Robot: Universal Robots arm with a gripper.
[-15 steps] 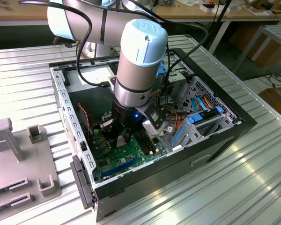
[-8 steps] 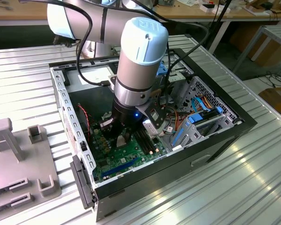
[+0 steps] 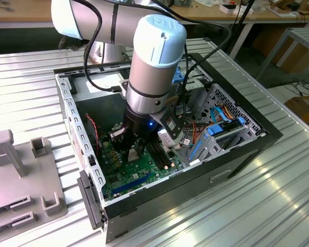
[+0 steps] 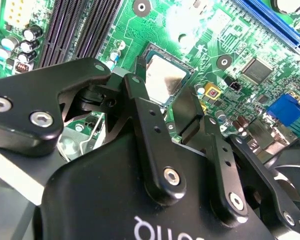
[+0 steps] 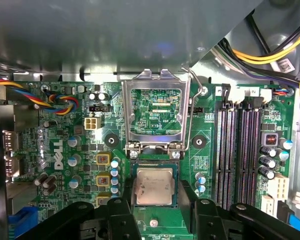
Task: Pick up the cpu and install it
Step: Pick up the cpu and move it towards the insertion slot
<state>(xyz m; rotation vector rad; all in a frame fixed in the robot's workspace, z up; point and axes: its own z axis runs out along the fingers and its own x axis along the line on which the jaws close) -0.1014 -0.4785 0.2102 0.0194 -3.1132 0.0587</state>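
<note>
The cpu [image 5: 154, 186] is a small silver-grey square lying flat in the black-framed socket [image 5: 131, 186] on the green motherboard [image 5: 55, 200]. In the second wrist view the cpu [image 4: 164, 77] sits just past my black fingers [image 4: 140, 107]. My gripper [image 5: 154, 200] hangs right over it, open, one finger on each side of the chip with a thin gap. The socket's metal load plate [image 5: 155, 110] stands flipped open beyond the cpu. In the exterior view the gripper [image 3: 133, 149] is low inside the computer case, close to the board.
Black memory slots [image 5: 237, 150] run beside the socket. Yellow and coloured cables [image 5: 270, 55] and blue drive brackets [image 3: 216, 131] crowd the case on the exterior view's right. The case walls [image 3: 72, 118] enclose the arm. Grey fixtures [image 3: 20, 164] stand on the table outside.
</note>
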